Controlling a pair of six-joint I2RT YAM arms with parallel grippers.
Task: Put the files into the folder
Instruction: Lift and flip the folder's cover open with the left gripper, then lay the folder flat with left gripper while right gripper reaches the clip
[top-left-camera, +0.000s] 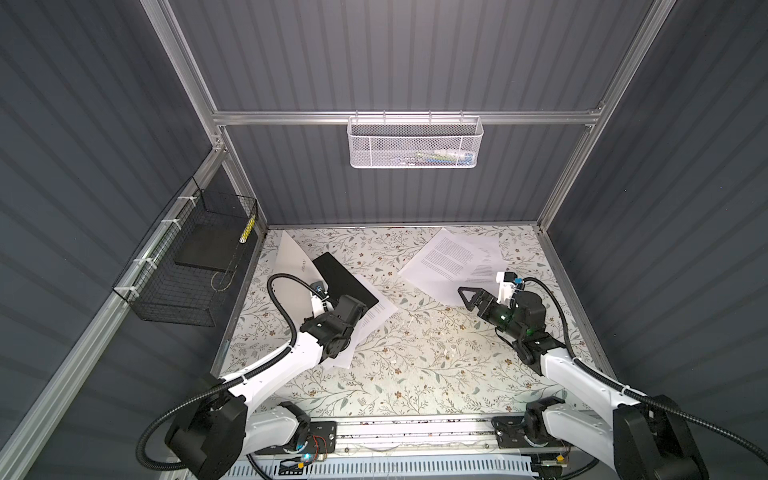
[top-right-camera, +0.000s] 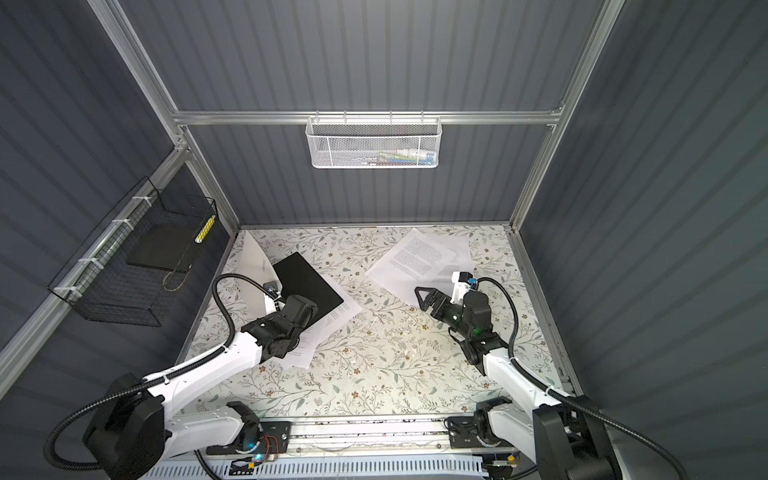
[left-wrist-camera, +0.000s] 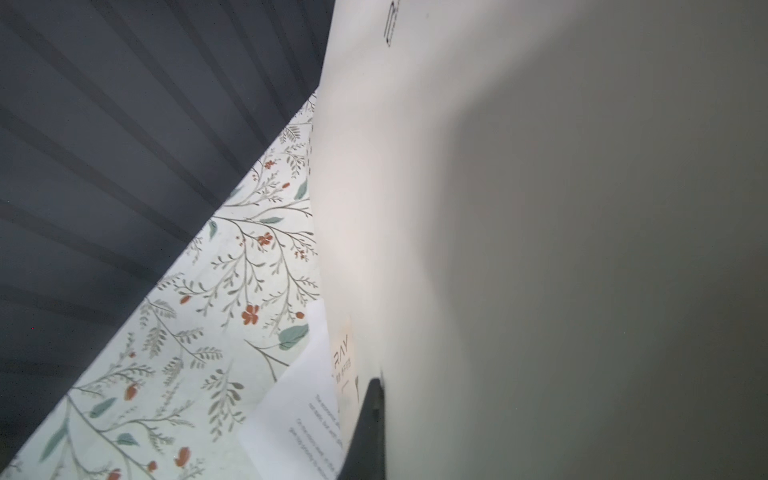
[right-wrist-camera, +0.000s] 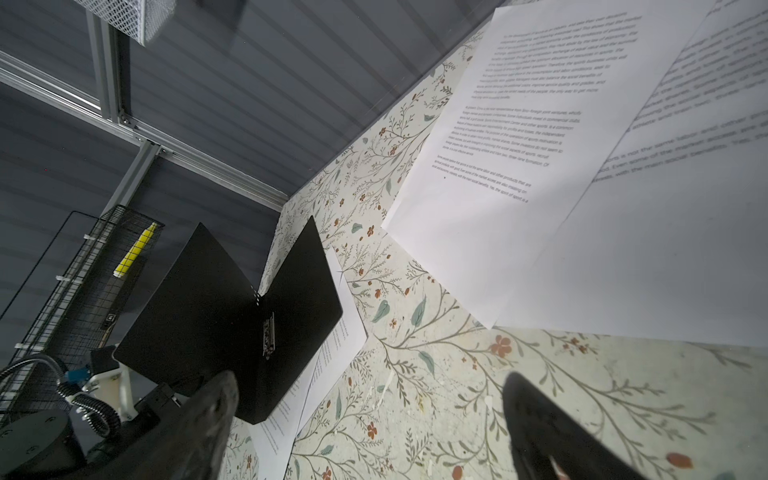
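While the folder (top-left-camera: 347, 280) is held open by the left jaws clenched on its cover (left-wrist-camera: 415, 208), the files (top-left-camera: 446, 259) are seen at 11 o'clock, just beside the released right jaws. The right arm is judged nearer.

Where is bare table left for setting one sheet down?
Bare: the table from the right gripper to the front edge, and the rear strip between folder and right files. Crowded: left rear, where the folder lies over more files.
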